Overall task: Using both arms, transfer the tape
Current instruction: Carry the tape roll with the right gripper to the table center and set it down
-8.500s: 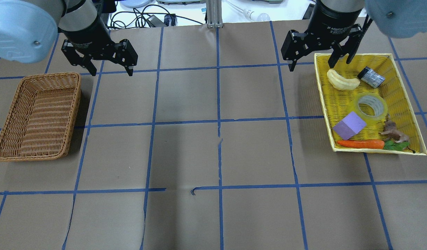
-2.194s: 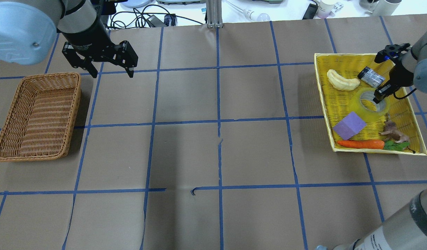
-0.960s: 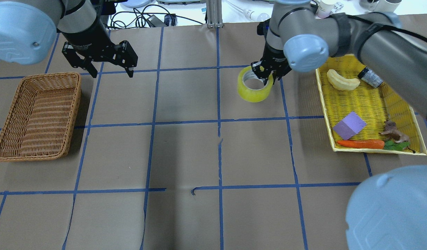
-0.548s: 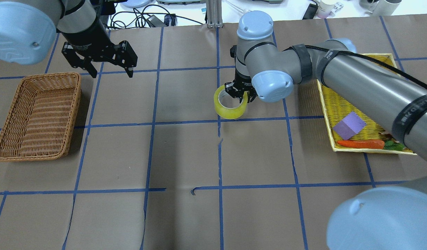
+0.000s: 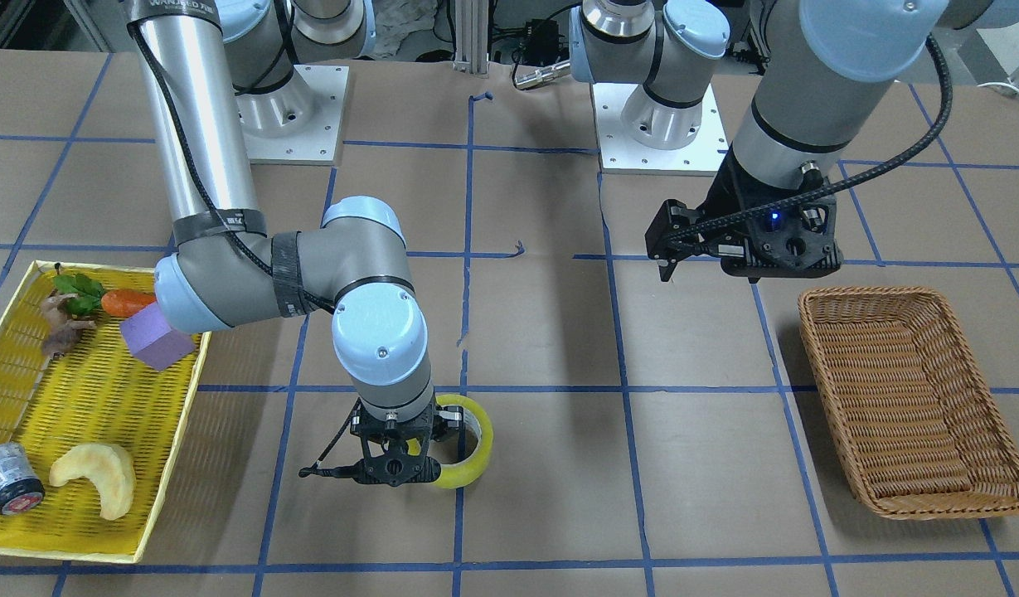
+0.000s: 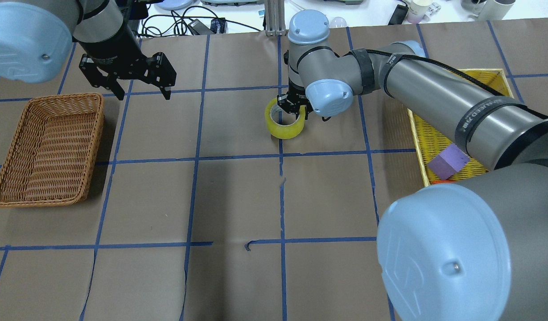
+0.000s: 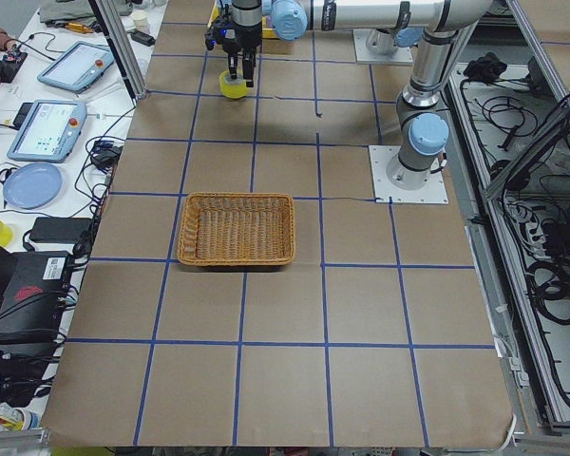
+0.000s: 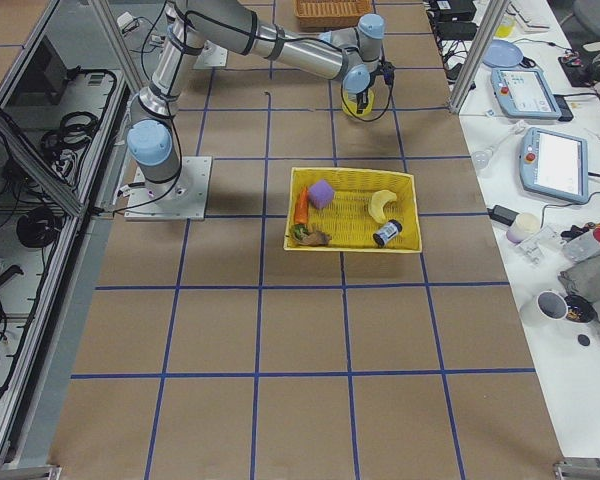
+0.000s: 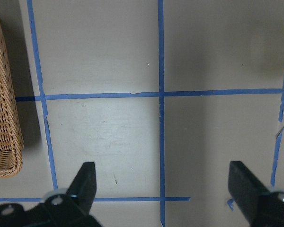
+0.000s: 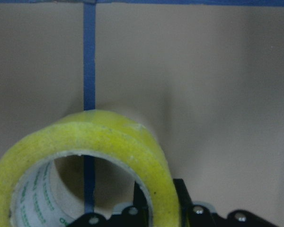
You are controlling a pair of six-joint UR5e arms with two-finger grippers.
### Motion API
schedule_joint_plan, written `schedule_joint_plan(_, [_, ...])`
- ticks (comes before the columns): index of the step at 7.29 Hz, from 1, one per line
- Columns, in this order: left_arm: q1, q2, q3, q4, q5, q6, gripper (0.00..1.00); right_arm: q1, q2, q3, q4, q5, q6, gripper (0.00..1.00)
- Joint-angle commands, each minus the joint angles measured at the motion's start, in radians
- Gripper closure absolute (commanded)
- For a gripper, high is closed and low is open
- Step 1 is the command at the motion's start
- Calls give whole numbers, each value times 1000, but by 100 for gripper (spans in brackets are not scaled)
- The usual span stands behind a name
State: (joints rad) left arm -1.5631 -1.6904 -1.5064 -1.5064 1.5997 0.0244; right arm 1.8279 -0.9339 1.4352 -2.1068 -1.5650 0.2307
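My right gripper (image 6: 293,108) is clamped on the wall of the tape (image 6: 283,128), upper centre of the overhead view, over a blue grid line (image 6: 281,187). My left gripper (image 6: 144,92), upper left, fingers spread, near the wicker basket (image 6: 46,151).

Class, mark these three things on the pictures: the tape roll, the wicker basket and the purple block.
tape (image 6: 285,132), overhead view, on its yellow outer wall.
wicker basket (image 6: 46,147), overhead view, on its bare woven floor.
purple block (image 5: 154,344), front-facing view, on its visible face.
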Motion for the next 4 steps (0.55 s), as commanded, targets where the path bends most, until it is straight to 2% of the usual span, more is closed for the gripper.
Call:
schedule_joint_plan(1, [0, 0, 0, 0, 0, 0, 0, 1, 15, -2, 1, 3, -1, 83])
schedule_joint_plan(2, [0, 0, 0, 0, 0, -1, 0, 2, 20, 1, -1, 0, -1, 64])
schedule_joint_plan(3, [1, 0, 0, 0, 0, 0, 0, 2, 24, -1, 2, 8, -1, 39])
schedule_joint_plan(4, [2, 0, 0, 0, 0, 0, 0, 2, 20, -1, 2, 7, -1, 5])
